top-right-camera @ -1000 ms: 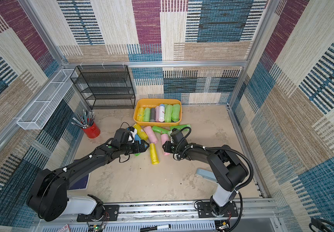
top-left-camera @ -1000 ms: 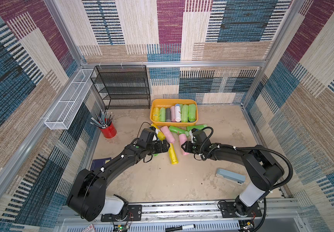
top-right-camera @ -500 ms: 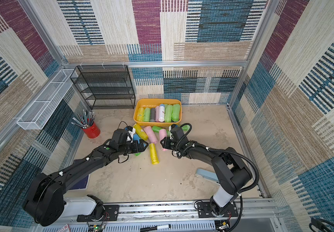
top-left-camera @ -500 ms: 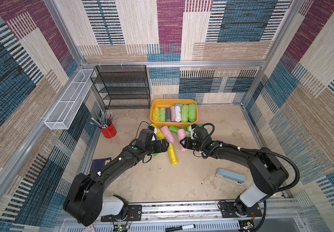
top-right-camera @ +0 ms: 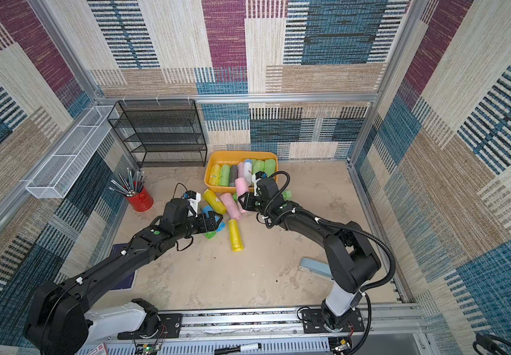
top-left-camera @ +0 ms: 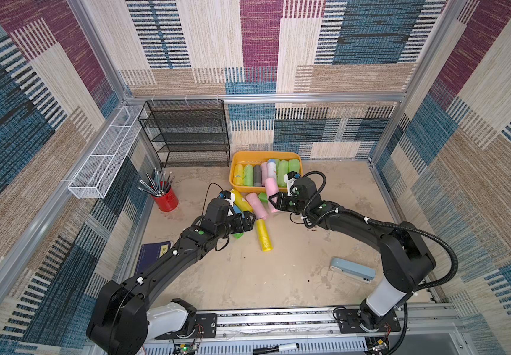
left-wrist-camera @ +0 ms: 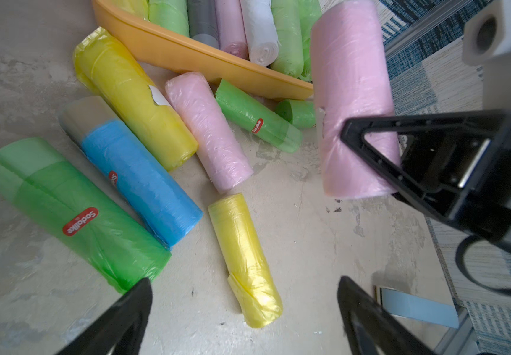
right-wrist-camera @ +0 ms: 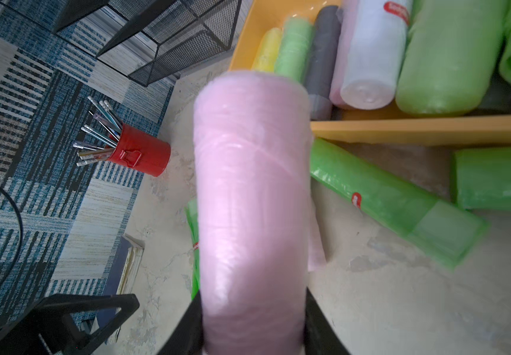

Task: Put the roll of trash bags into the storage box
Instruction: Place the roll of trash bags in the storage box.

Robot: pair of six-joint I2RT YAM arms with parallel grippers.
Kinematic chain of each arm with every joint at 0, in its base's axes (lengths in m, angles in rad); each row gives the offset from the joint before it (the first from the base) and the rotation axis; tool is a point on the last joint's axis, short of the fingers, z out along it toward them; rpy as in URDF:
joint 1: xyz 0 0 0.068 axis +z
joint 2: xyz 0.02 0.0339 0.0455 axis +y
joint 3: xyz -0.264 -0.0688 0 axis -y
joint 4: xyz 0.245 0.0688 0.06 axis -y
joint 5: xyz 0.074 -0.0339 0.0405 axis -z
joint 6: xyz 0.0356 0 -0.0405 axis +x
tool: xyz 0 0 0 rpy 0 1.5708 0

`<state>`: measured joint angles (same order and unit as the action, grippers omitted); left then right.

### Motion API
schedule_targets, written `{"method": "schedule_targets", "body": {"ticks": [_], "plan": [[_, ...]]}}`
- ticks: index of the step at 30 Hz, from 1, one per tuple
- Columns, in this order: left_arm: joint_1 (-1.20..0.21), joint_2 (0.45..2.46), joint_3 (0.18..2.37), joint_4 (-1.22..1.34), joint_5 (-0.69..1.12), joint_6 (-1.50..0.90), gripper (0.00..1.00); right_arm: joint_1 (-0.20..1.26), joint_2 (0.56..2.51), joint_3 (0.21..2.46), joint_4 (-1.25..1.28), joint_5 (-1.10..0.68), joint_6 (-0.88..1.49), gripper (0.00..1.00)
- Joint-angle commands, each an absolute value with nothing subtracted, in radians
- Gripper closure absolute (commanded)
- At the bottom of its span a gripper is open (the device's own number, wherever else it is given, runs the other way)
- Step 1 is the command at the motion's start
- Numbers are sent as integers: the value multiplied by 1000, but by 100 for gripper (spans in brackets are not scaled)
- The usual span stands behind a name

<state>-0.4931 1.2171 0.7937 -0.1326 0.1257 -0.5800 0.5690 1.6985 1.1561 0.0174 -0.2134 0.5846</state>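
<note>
Risen off the sandy floor [top-left-camera: 279, 276] this past second, the pink plastic-wrapped roll of trash bags [top-left-camera: 270, 188] is hanging mid-frame, clenched by the outstretched right gripper [top-left-camera: 275, 200], at the lower edge of the shallow orange-yellow plastic storage box [top-left-camera: 263, 154] holding mixed-colour rolls [top-left-camera: 282, 172]. The left gripper [top-left-camera: 249, 221] is hovering with its jaws splayed.

Rolls [top-left-camera: 282, 172] in storage box [top-left-camera: 263, 154]; loose rolls [top-left-camera: 264, 235] before it.

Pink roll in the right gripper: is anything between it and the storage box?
Nothing visible. The right gripper holds the pink roll at the box near rim. Only the rolls lying inside the box crowd the landing spot.
</note>
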Motion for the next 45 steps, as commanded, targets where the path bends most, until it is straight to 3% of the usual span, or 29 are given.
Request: {"method": "schedule_targets", "body": {"ticks": [1, 28, 33, 40, 43, 45], "plan": [[-492, 1196, 778, -110, 101, -590, 5, 566, 1736, 1227, 27, -138, 540, 62], [-491, 1121, 758, -185, 41, -557, 4, 525, 2359, 2028, -201, -8, 494, 66], [-491, 1106, 754, -197, 27, -550, 3, 524, 2408, 2077, -243, 19, 507, 66], [-491, 1104, 754, -203, 19, -543, 2, 523, 2429, 2101, -280, 30, 520, 61], [-491, 1107, 757, -206, 21, -543, 2, 523, 2422, 2100, -282, 27, 520, 48], [-491, 1110, 756, -206, 21, -543, 2, 523, 2413, 2105, -281, 18, 514, 45]]}}
